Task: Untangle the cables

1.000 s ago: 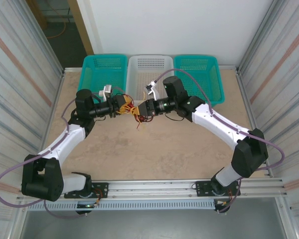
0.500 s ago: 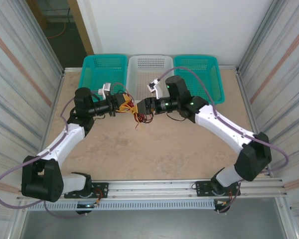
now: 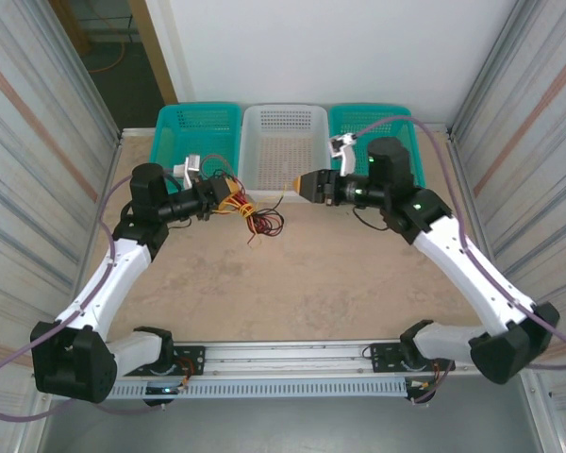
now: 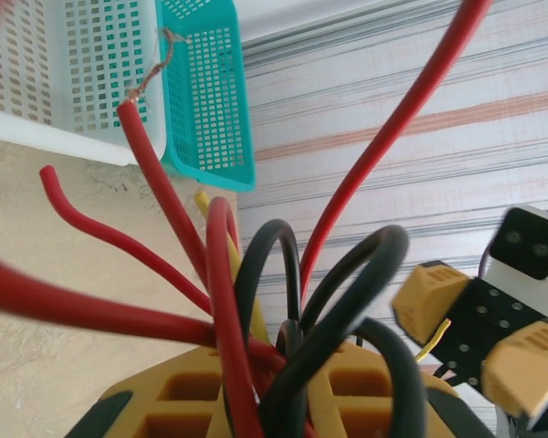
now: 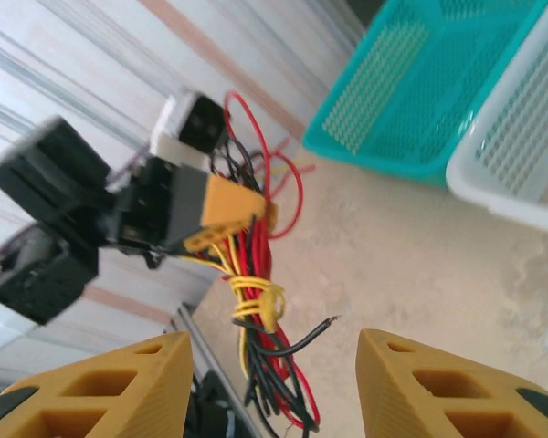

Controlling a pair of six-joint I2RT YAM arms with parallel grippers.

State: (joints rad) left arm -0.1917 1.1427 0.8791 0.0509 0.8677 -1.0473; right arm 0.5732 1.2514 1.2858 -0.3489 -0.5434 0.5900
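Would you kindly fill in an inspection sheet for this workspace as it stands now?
Surface: beige table.
Job's things: cables, red, black and yellow, in one tangled bunch hanging from the left gripper.
Clutter: nothing seen.
Grippers: left gripper shut on the cables; right gripper open, fingers apart, to the right of the bunch.
Cables: lilac arm cables loop along both arms.
Surroundings: white basket between two teal baskets at the far edge; ribbed side walls.
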